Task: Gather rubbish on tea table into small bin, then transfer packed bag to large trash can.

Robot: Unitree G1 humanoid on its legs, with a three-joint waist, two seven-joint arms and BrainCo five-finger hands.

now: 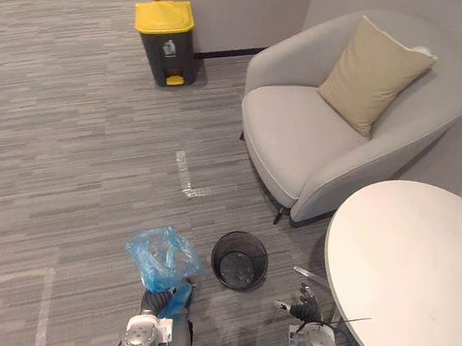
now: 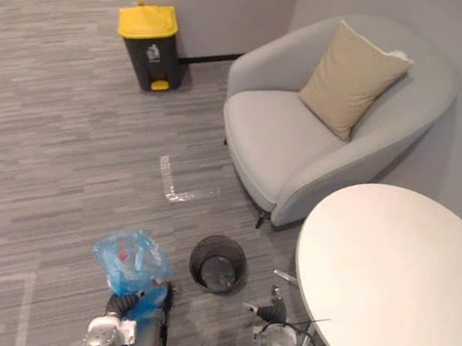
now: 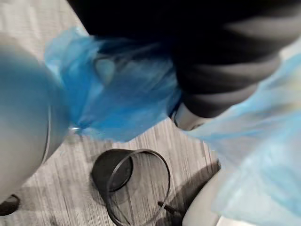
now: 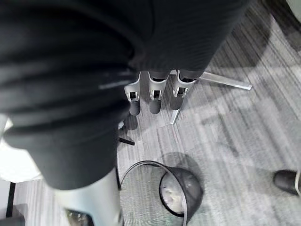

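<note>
Your left hand (image 1: 156, 303) grips blue bag (image 1: 161, 255), lower centre, for carrying | right hand (image 1: 306, 307) slack-fingered | trash can (image 1: 167, 40) upper left.

We look down on grey striped carpet (image 1: 53, 119) with strips of clear tape (image 1: 185, 176) stuck to it. A pale grey armchair (image 1: 294, 134) with a beige cushion (image 1: 376, 73) stands against the light wall (image 1: 233, 6), just beside a round white table (image 1: 412, 269).
</note>
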